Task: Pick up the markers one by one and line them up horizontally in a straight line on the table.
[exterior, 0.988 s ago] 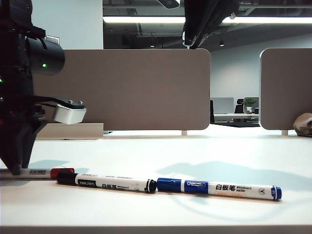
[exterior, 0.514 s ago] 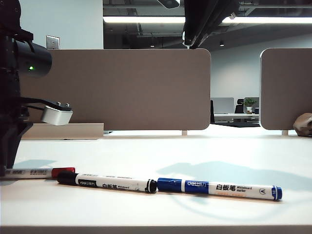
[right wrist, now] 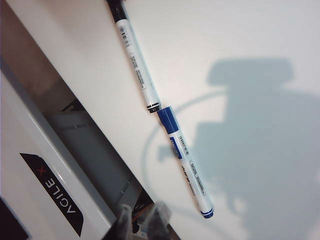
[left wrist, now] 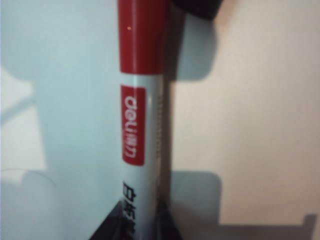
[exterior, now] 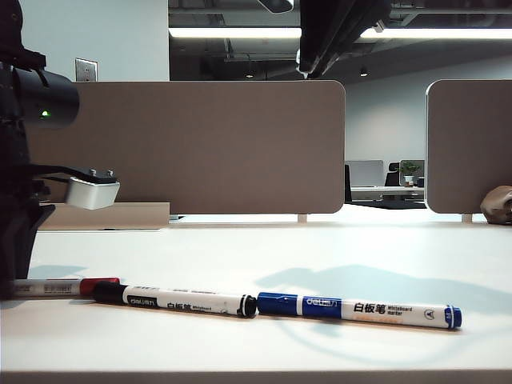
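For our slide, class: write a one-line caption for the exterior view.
Red marker, black marker and blue marker lie end to end on the white table.

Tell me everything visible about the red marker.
The red marker lies flat on the white table at the left end of the row, its glossy red cap pointing toward the black marker, tip close to or touching it. Its slim white plastic barrel carries a red label with white lettering and black print. The left gripper stands over its far end, dark jaws flanking the barrel; contact cannot be told.
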You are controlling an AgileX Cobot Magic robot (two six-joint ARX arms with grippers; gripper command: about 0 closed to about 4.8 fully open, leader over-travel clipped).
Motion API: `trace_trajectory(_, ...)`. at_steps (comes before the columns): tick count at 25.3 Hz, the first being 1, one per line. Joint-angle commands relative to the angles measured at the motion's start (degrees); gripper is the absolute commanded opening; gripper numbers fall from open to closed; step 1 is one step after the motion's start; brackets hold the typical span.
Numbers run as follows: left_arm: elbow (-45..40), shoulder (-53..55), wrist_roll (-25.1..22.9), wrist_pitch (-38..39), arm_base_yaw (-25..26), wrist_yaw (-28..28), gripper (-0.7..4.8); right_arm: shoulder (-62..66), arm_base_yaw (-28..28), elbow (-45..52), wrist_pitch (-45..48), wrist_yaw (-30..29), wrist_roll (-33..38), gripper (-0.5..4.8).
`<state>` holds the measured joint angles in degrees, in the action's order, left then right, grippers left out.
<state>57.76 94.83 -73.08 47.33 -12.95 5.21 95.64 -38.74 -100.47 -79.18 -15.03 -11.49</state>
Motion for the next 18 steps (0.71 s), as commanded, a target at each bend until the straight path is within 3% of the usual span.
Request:
trace_trajectory(1, -1.44, 1.46, -0.11, 2.29, 0.13, -3.1, 0.46, -0.28, -0.04, -0.13, 0.13, -0.39, -0.17, 0.53)
trace_trajectory(3, -1.44, 1.46, 0.26, 2.29, 0.57, -4.42, 0.19, -0.28, -0.02, -0.13, 0.11, -0.39, -0.17, 0.53)
trace_trajectory(10, -1.44, 1.46, 0.0, 2.4, 5.46, -5.6, 0.2, -0.28, -0.02, -0.13, 0.11, -0.44, -0.55, 0.53)
trace_trajectory(18, -1.44, 1.46, -2.38, 5.84, 5.7, -5.03, 0.21, -0.24, -0.02, -0.13, 0.35, -0.44, -0.59, 0.53)
